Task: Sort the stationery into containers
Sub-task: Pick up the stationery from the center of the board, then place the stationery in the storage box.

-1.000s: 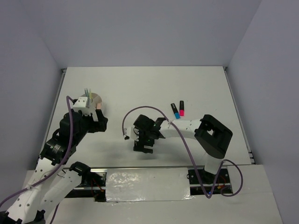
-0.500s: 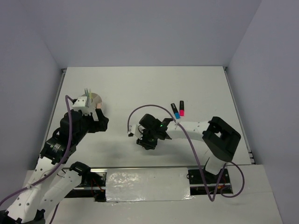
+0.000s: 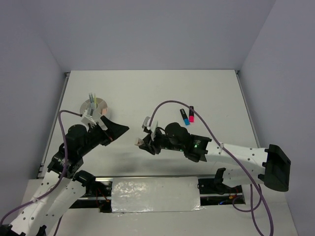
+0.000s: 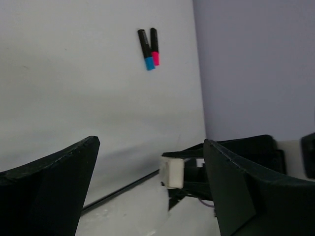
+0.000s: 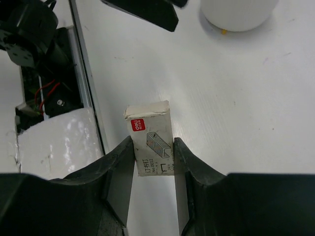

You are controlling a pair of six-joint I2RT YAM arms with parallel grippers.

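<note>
Right arm, change: a second ago it was folded, with its gripper pointing down at the table. Now it is stretched toward the left arm, and the right gripper [image 5: 152, 143] is raised and turned sideways.
Right jaws, change: wide a second ago, now clamped on a staple box [image 5: 148, 129], one finger flat against each long side.
Left arm, change: it was drawn up close to the white tub [image 3: 93, 105]. Now it has swung toward the middle, and the left gripper [image 4: 150, 147] faces the right one.
Left jaws: spread wide, nothing between them – no change.
Unmoved: blue highlighter [image 3: 184, 118] and pink highlighter [image 3: 191, 115], side by side and touching; also the tub.
Box, look: small white carton with a red brand patch, a line drawing of a staple strip and small print below. The top flap is creased and slightly open.
Box, place: upper half stands proud of the right fingertips and is clear of the table, with its shadow below. It sits just ahead of the left jaws' gap.
Tub, place: behind the left jaws, ahead of the right jaws – pens standing in it.
</note>
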